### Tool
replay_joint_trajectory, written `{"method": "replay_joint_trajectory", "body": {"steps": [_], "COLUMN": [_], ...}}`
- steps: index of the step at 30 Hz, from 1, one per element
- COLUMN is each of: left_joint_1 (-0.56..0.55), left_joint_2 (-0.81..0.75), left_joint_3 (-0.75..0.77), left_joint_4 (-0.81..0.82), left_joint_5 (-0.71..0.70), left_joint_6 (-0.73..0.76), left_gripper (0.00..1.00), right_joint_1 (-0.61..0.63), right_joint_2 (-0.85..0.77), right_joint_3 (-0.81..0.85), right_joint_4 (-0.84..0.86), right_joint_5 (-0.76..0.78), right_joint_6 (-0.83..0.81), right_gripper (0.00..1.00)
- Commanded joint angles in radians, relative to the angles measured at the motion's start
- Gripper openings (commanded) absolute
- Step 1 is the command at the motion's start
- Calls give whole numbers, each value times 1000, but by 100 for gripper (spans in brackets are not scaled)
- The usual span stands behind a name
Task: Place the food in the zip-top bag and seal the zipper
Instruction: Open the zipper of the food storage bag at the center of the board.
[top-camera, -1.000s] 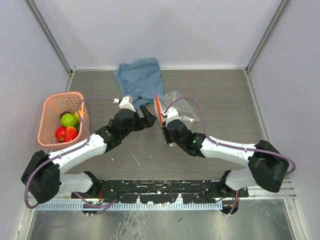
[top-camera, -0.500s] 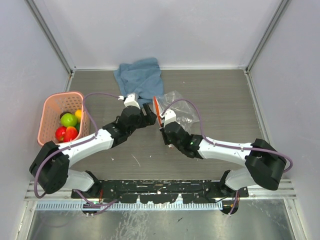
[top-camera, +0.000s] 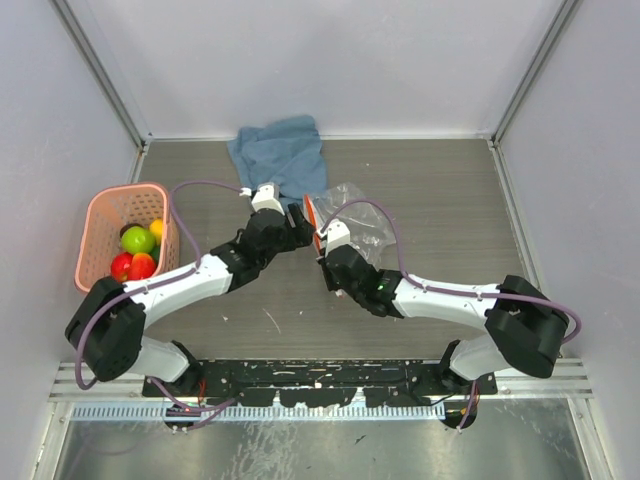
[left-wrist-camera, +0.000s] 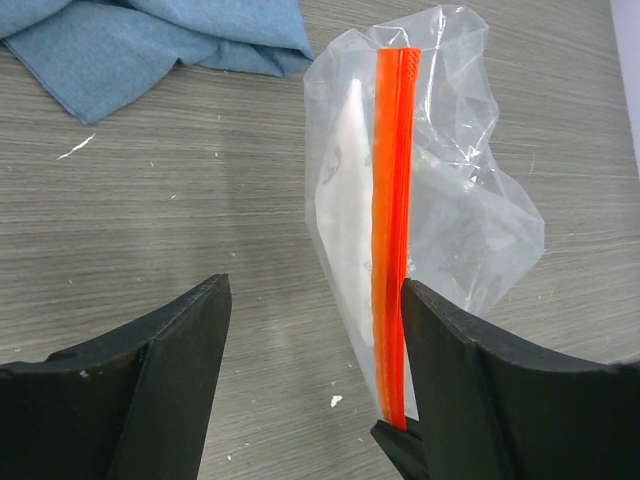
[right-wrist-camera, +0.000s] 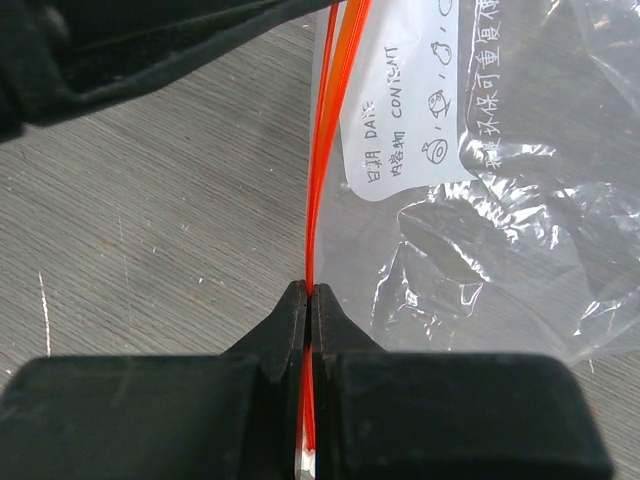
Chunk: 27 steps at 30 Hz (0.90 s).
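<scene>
Right gripper (right-wrist-camera: 308, 298): closed, pinching the zipper (right-wrist-camera: 322, 150) at one end. The strip runs straight out from the jaws. Left gripper (left-wrist-camera: 312, 290): open, its jaws straddling the same strip, which lies just beside one finger (left-wrist-camera: 480, 390). The bag (top-camera: 365, 215) spreads crumpled from the zipper, near the middle of the table (top-camera: 450, 180). Food (top-camera: 135, 255): in the pink basket (top-camera: 100, 215) at the left edge, well apart from the bag. A blue cloth (top-camera: 280, 150) lies just beyond the left gripper.
</scene>
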<state>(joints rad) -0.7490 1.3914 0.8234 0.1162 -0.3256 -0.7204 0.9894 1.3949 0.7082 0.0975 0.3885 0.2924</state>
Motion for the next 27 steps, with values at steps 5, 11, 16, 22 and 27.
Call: {"method": "replay_joint_trajectory", "body": {"steps": [5,11,16,22,27], "left_joint_1": [-5,-5,-5,-6,-5], "left_joint_2": [47,55,42,44,37], "left_joint_3": [61,59,54,39,8], "left_joint_4": [52,14,-35,-49,-27], "left_joint_5": [-45,-48,-54,-35,1], "left_joint_6": [36,29,14,-13,-51], "left_gripper": [64,53,48,44,40], "right_joint_1": [9,10,11,14,17], "right_joint_2": [1,5,10,12,10], "right_joint_3": [7,3,-5,-19,-28], "right_joint_4": [57,60,70,94,116], "right_joint_5": [26,39,54,71,76], "right_joint_6": [19,22,25,32,33], "right_gripper": [1,1,1,1,1]}}
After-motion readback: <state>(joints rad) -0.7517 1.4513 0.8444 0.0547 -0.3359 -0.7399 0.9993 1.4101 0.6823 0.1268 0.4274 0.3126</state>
